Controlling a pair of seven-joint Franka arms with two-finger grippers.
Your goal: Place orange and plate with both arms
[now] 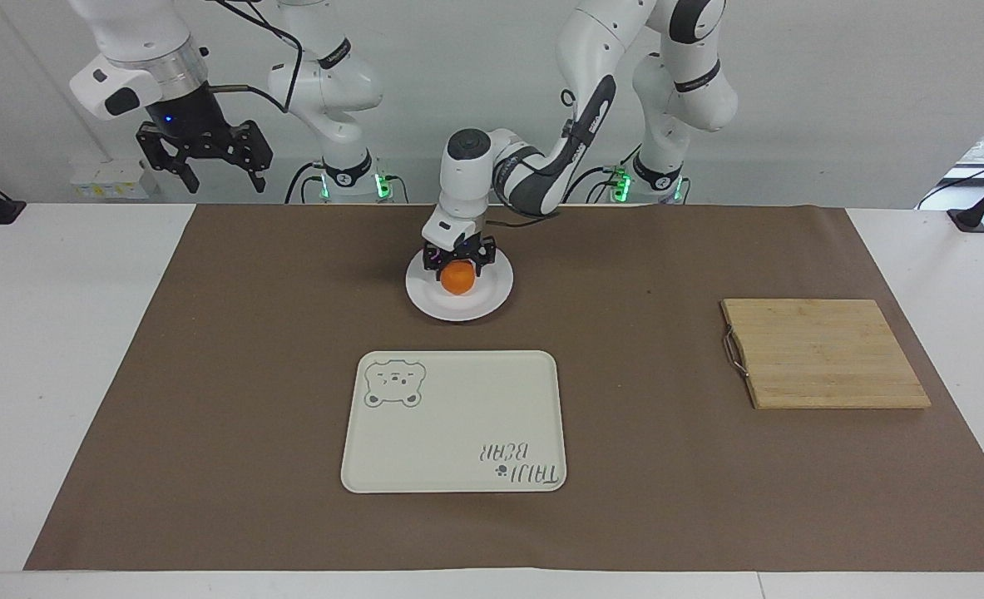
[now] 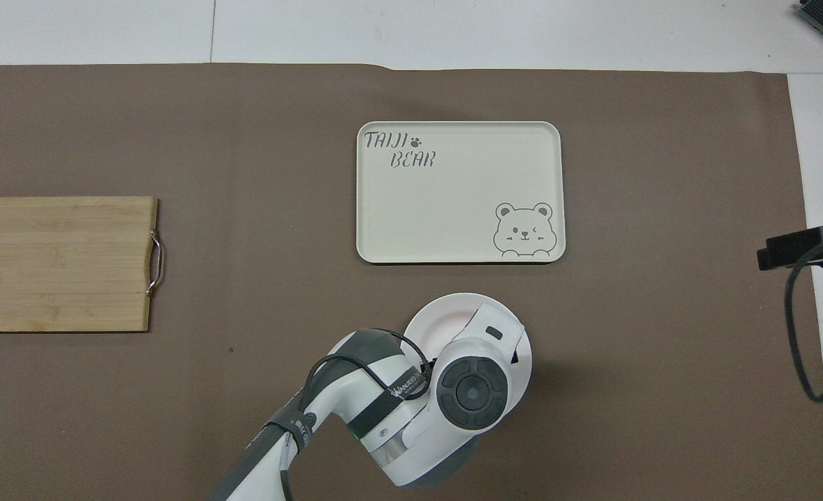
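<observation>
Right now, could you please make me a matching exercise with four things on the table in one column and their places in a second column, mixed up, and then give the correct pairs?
Things:
1. orange
2. plate
3. tray
4. cutting board

Places:
A. toward the left arm's end of the table
B. farther from the robots than the plate, with a bear drawing
C. on the plate, under the left gripper
D. on the brown mat, nearer to the robots than the tray

Pairs: 1-C, 2-D, 3-B, 4-A
</observation>
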